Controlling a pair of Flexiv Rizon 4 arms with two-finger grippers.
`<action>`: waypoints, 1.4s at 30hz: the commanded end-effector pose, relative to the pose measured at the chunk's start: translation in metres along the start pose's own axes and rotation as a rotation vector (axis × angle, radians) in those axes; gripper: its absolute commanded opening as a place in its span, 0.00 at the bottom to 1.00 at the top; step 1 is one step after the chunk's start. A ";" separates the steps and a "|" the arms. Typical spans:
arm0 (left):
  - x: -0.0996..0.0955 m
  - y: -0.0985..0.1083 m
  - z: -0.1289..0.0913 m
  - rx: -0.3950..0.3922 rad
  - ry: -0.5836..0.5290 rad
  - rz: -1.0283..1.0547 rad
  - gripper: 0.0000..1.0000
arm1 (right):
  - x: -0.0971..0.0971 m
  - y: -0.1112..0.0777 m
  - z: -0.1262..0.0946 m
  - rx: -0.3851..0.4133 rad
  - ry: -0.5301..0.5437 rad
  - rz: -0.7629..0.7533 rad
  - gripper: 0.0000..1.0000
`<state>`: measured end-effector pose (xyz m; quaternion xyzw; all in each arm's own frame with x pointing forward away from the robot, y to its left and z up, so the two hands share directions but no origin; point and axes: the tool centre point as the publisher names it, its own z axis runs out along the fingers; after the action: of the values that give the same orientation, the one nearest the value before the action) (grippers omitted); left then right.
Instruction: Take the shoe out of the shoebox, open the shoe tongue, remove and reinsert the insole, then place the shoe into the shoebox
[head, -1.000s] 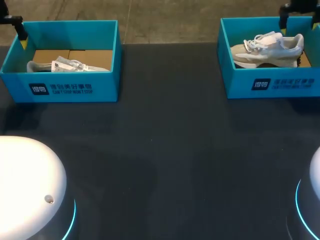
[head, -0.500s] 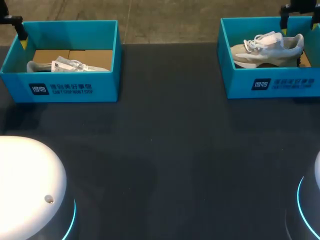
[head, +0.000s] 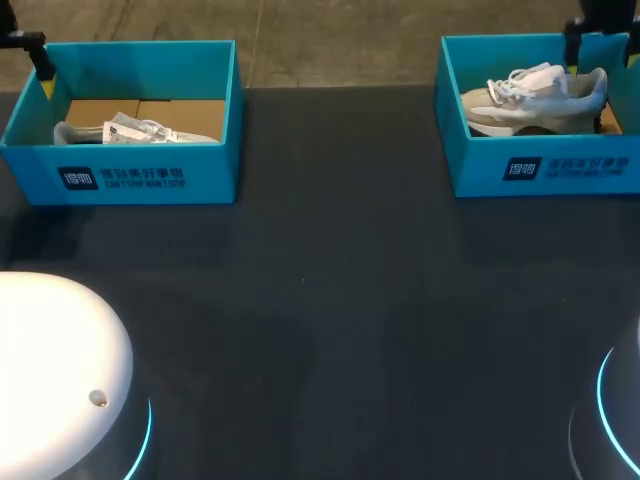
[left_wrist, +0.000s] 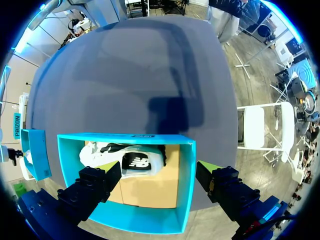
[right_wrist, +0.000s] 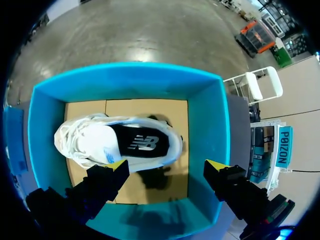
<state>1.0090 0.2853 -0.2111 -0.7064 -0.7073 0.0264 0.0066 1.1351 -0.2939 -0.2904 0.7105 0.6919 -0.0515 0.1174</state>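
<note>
Right gripper (right_wrist: 166, 165): fingers spread wide, nothing between them, hanging above the far edge of the right shoebox (right_wrist: 130, 70). Ahead of it, on the cardboard floor of that box, lies a white shoe (right_wrist: 117, 142) with its dark insole facing up toward the wrist; the shoe sits nearer one finger than the other and neither finger touches it.

Left gripper (left_wrist: 157, 167): likewise wide and empty, poised over the far rim of the left shoebox (left_wrist: 185, 185). A second white shoe (left_wrist: 125, 157) rests inside, toward one end of the box.

Both blue boxes stand open on the dark table (head: 330, 300), well apart, one toward each far corner.

Change over the last second: seen from the head camera, the right gripper has drifted a little outward, toward the table's right edge, and lower toward the box. The left arm has not moved, and neither have the boxes or the shoes.

Reading: the task stands at its first step. Each shoe is still boxed, with tongue and insole untouched. The small sideways shift looks like an adjustment of the approach rather than a grasp; a further descent into the box would be needed before the fingers could close on the shoe.
</note>
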 end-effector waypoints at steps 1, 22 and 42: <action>0.000 -0.001 0.000 -0.003 0.002 0.000 1.00 | 0.000 0.013 0.013 0.023 0.013 -0.011 0.97; 0.000 -0.001 0.000 -0.003 0.002 0.000 1.00 | -0.006 0.024 0.046 0.079 0.030 -0.036 0.92; 0.000 -0.001 0.000 -0.003 0.002 0.000 1.00 | -0.016 0.021 0.075 0.150 0.054 -0.090 0.89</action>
<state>1.0090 0.2853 -0.2111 -0.7063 -0.7073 0.0264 0.0066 1.1492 -0.3233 -0.3502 0.6861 0.7207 -0.0805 0.0583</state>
